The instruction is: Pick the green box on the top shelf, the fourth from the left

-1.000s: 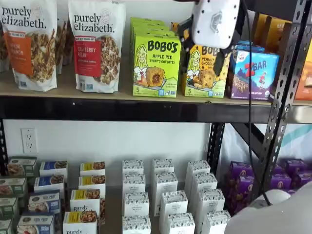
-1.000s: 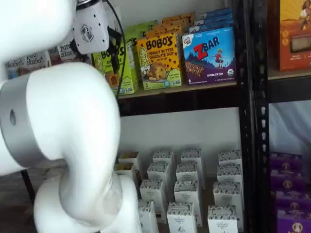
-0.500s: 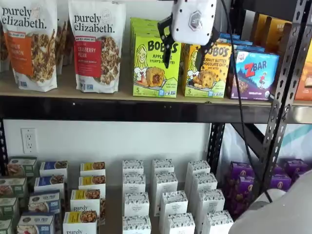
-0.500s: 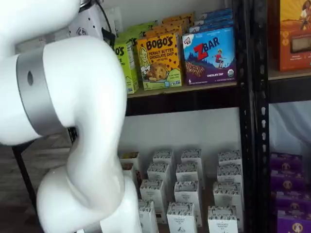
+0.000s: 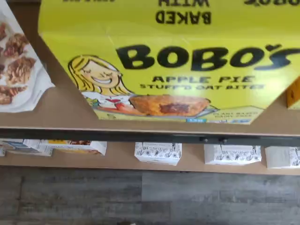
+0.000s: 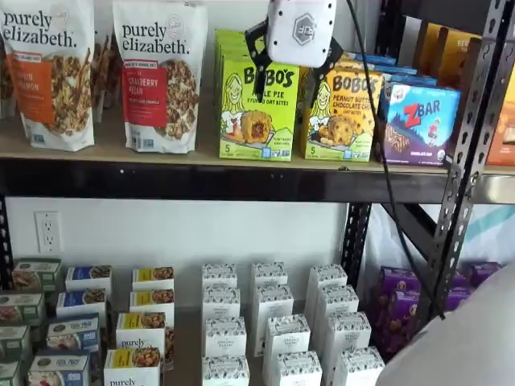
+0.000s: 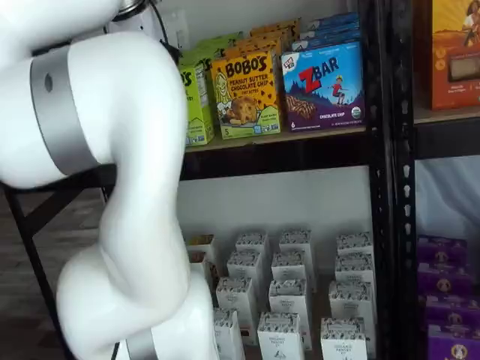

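The green box (image 6: 256,112) is a lime-green Bobo's Apple Pie carton standing at the front of the top shelf (image 6: 105,149), with more of the same behind it. It fills the wrist view (image 5: 178,70) and shows partly behind the arm in a shelf view (image 7: 196,97). My gripper (image 6: 283,98) hangs in front of the box's upper right part, open. One black finger is over the box's front and the other is at its right edge. The fingers hold nothing.
A yellow-orange Bobo's peanut butter box (image 6: 342,112) stands close on the right, then a ZBar box (image 6: 418,121). Granola bags (image 6: 161,72) stand on the left. A black upright (image 6: 471,121) is at the right. White cartons (image 6: 273,322) fill the lower shelf. My arm (image 7: 112,150) blocks much of one view.
My gripper has moved left along the top shelf, from in front of the peanut butter box to in front of the green box. The boxes have not moved.
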